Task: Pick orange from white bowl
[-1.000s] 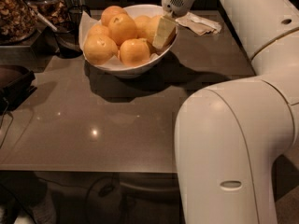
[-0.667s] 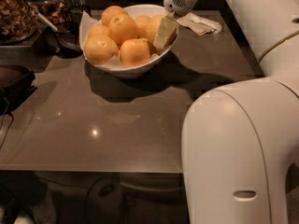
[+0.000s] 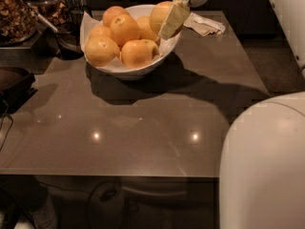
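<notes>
The white bowl [image 3: 143, 67] stands at the back of the brown table and holds several oranges on white paper. My gripper [image 3: 167, 19] reaches down from the top of the camera view, over the bowl's right rim. It is shut on a large pale orange [image 3: 159, 15] and holds it a little above the other oranges. A flat pale finger [image 3: 174, 20] covers the orange's right side. The other finger is hidden behind the fruit.
A crumpled napkin [image 3: 205, 24] lies right of the bowl. Dark glass jars [image 3: 19, 14] and a dark tray [image 3: 14, 82] stand at the left. My white arm body [image 3: 264, 166] fills the lower right. The table's front edge [image 3: 114, 175] runs across below.
The gripper has risen with the orange, which now sits above the bowl's rim instead of down among the others. My arm body has moved aside and covers less of the table.
</notes>
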`<action>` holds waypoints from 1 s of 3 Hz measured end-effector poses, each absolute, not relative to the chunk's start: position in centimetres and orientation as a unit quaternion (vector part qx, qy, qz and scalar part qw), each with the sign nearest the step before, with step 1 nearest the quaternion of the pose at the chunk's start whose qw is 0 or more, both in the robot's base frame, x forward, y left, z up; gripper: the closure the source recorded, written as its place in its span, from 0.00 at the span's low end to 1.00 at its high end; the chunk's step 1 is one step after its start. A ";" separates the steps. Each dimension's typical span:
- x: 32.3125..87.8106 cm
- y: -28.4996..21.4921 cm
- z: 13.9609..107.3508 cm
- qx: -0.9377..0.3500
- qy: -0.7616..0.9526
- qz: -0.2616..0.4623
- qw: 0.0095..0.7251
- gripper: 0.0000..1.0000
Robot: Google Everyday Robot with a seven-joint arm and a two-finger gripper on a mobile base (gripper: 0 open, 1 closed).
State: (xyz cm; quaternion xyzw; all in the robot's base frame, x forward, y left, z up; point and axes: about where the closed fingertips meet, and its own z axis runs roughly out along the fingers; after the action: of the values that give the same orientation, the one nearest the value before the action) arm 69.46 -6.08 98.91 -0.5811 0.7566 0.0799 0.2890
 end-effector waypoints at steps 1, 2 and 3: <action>65.8 -4.9 102.0 -0.596 0.723 0.115 0.329 1.00; 65.7 -4.5 101.8 -0.598 0.722 0.118 0.328 1.00; 65.7 -4.5 101.8 -0.598 0.722 0.118 0.328 1.00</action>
State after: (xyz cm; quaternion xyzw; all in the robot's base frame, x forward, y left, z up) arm 65.71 -4.50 101.84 -0.5977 0.7220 0.1177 0.3280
